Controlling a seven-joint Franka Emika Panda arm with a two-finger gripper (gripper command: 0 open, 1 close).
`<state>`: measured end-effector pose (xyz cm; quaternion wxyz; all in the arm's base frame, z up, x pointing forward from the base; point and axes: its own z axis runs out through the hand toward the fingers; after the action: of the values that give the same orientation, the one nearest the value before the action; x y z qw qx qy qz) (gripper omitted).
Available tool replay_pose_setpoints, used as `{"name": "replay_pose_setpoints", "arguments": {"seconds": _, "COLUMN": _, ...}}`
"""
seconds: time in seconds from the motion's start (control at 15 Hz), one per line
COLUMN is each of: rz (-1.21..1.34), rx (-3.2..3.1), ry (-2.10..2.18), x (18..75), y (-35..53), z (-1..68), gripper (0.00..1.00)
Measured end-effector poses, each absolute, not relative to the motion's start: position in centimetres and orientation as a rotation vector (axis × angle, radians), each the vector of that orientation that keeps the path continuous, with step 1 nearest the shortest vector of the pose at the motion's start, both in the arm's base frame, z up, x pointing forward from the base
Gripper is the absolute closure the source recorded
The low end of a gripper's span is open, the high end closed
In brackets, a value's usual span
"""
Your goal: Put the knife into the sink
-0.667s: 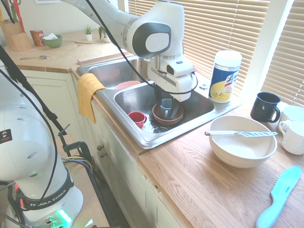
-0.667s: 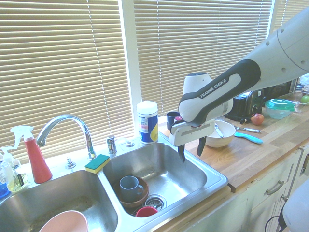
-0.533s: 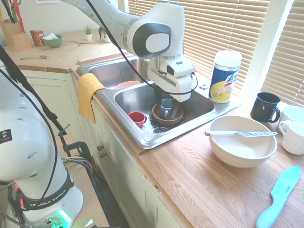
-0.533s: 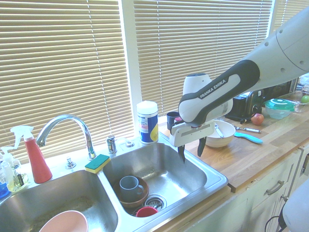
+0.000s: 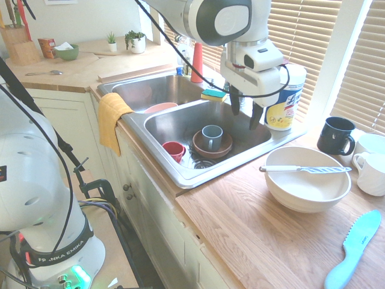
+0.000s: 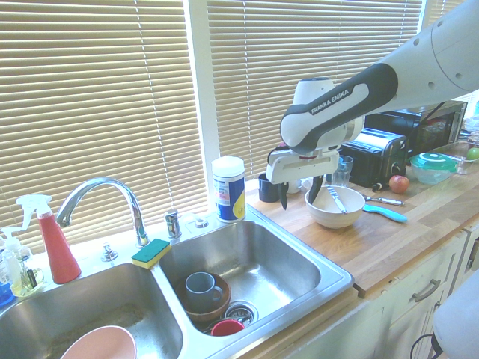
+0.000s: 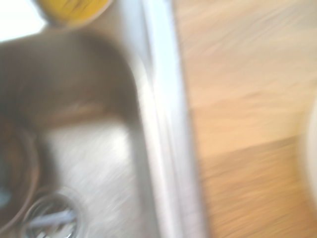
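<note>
A kitchen, with double-basin sink point(image 6: 258, 262), chrome faucet point(image 6: 105, 187), black toaster point(image 6: 370, 158) and wooden countertop point(image 6: 404, 232).

The right-hand part of the near basin point(image 6: 269, 258) is open from above, as is the counter point(image 6: 329, 243) between the sink rim and the white bowl point(image 6: 336, 207). The wipes canister point(image 5: 285, 99) (upright behind the basin) and dark mug point(image 5: 336, 136) bound this space toward the blinds point(image 5: 240, 54).
</note>
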<state>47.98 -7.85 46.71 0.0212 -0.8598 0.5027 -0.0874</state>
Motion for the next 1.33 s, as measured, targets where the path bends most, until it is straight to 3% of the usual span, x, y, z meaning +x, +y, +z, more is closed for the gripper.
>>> {"name": "replay_pose_setpoints", "arguments": {"seconds": 0.33, "rz": -0.257, "rx": -2.582, "ry": 1.838, "x": 48.7, "y": -16.6, "z": 45.2, "gripper": 0.0}}
{"name": "replay_pose_setpoints", "arguments": {"seconds": 0.6, "rz": -0.18, "rx": -2.563, "ry": 1.899, "x": 47.6, "y": -18.5, "z": 42.7, "gripper": 0.0}}
{"name": "replay_pose_setpoints", "arguments": {"seconds": 0.67, "rz": -0.163, "rx": -2.562, "ry": 1.906, "x": 47.2, "y": -18.6, "z": 42.0, "gripper": 1.0}}
{"name": "replay_pose_setpoints", "arguments": {"seconds": 1.33, "rz": -0.138, "rx": -2.557, "ry": 1.919, "x": 46.7, "y": -19.0, "z": 40.0, "gripper": 1.0}}
